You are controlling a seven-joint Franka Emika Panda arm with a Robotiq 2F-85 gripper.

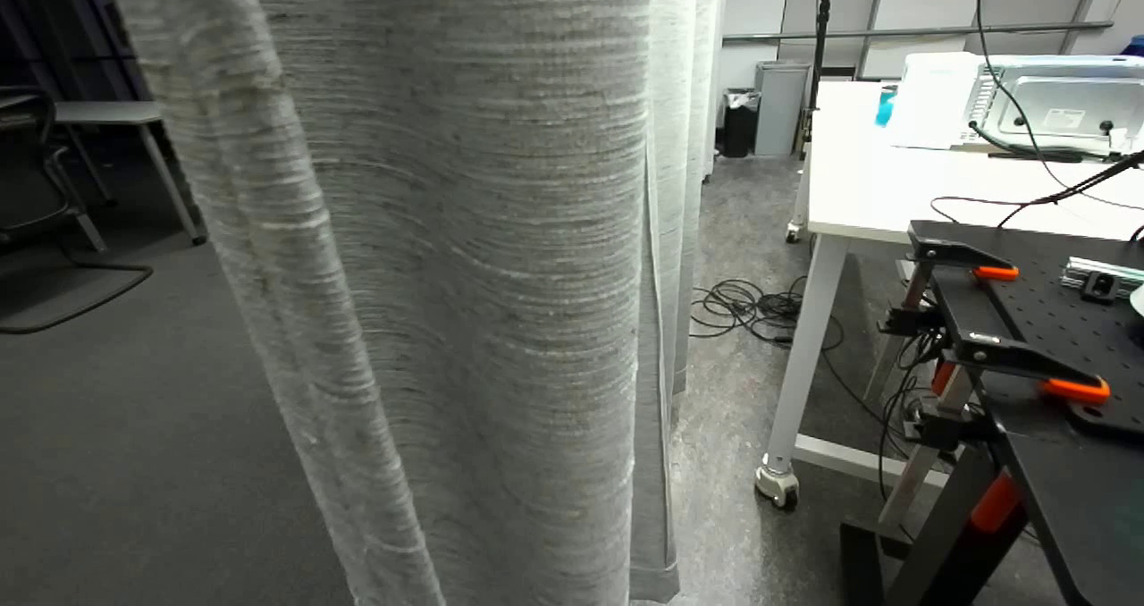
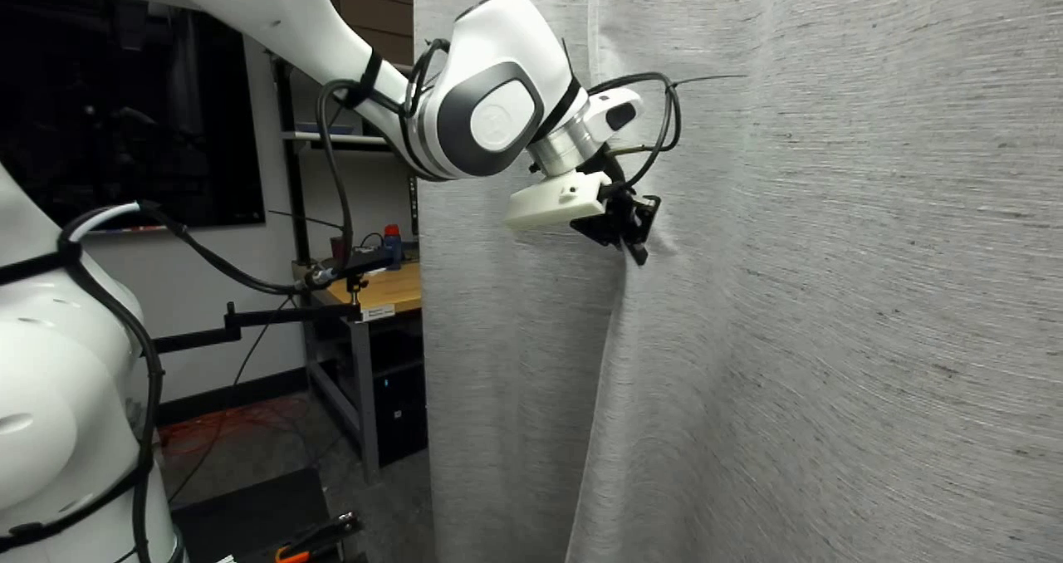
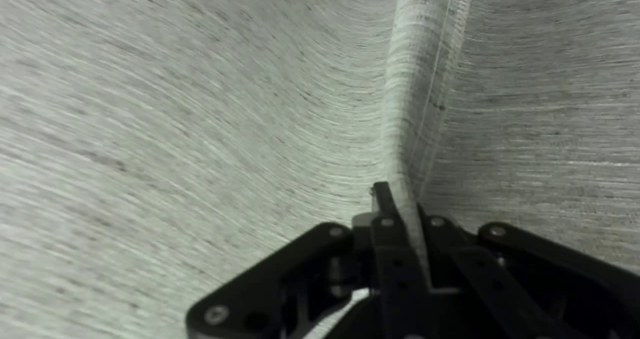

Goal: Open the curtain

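Observation:
The curtain is tall, light grey-white woven fabric with vertical folds. It also fills the right part of an exterior view, its left edge hanging behind the arm. My black gripper is against the curtain at upper middle there, tilted downward. Fabric pulls toward its fingers and a long fold runs down from them. In the wrist view, the gripper is shut on a narrow pinched fold of the curtain, with fabric running between the two fingers. The right fingertip is mostly hidden.
A wheeled white table and a black table with orange-handled clamps stand right of the curtain. Cables lie on the floor. A chair is at left. A wooden bench stands behind the arm.

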